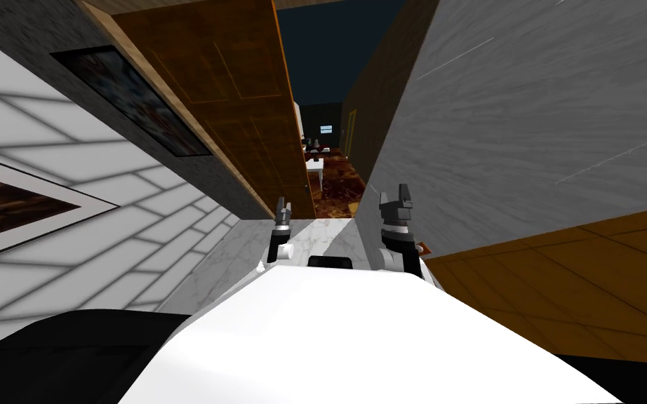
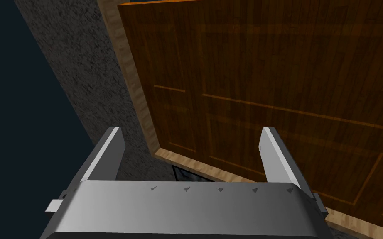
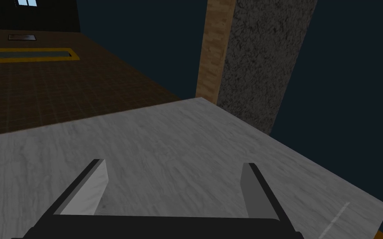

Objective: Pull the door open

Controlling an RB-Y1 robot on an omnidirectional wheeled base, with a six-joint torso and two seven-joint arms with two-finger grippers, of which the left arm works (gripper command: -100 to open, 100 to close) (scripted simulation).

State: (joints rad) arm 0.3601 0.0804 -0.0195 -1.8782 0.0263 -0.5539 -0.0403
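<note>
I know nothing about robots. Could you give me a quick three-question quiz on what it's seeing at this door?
1. True or false: the brown wooden door stands shut across the doorway.
2. The left gripper is: A) open and empty, B) shut on a handle, C) shut on a cloth.
3. Fill in: the wall in front of the right gripper is marbled ___ in colour.

Key: 1 false, it stands open with a room showing past it; 2 A; 3 grey.
</note>
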